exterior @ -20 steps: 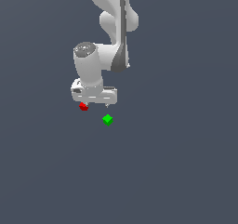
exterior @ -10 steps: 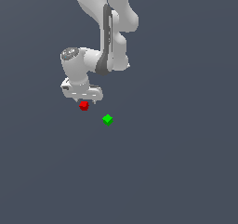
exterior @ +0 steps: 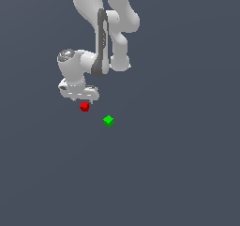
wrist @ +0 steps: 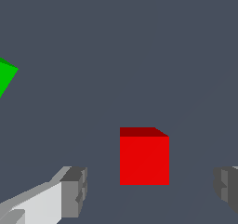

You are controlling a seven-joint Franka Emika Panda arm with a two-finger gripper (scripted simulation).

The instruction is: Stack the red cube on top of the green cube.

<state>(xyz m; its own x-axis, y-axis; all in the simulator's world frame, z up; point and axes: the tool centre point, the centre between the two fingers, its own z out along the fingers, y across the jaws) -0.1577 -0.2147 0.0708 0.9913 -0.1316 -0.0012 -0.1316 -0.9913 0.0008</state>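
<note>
Once the white gripper (wrist: pixel 148 190) had swung leftward over the small bright red cube (exterior: pixel 84 107), its fingers stood apart, ready to descend, the small green cube (exterior: pixel 108 121) lower right.

A: What colours are there?
B: The red cube (wrist: pixel 144 159) is bright red, darker on one side. The green cube (exterior: pixel 108 121) is bright green.
A: And the rest?
B: The arm (exterior: pixel 101 33) is white with a black stripe. The floor (exterior: pixel 178 164) is plain dark blue-grey.
</note>
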